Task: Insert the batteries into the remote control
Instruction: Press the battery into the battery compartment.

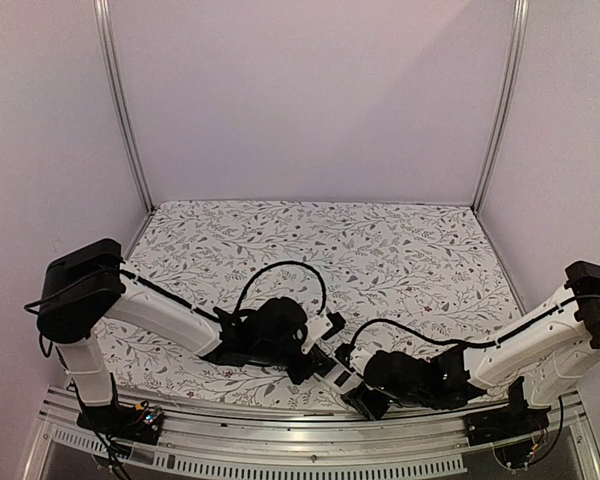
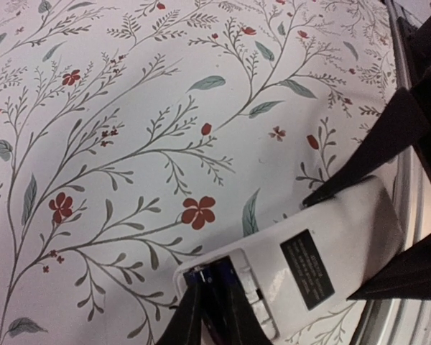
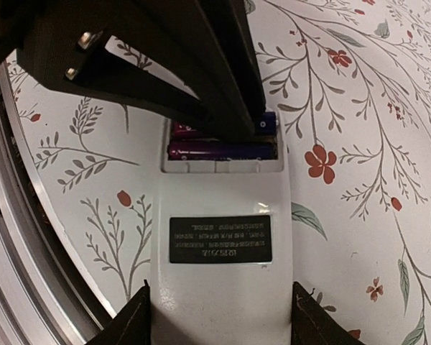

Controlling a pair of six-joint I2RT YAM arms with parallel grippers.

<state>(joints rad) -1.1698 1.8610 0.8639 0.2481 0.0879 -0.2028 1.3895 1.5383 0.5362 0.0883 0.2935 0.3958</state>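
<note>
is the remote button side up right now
No, the remote control shows its plain white back, with a black label and the open battery compartment facing up.

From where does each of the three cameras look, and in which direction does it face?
Top external: above and behind the robot, facing down and forward onto the table; left arm and right arm show.
Left wrist: low, facing along the remote control; left tool at its battery slot.
Right wrist: directly above the remote's back; right tool flanks it.
Shared: both wrist views show the remote's black label.
</note>
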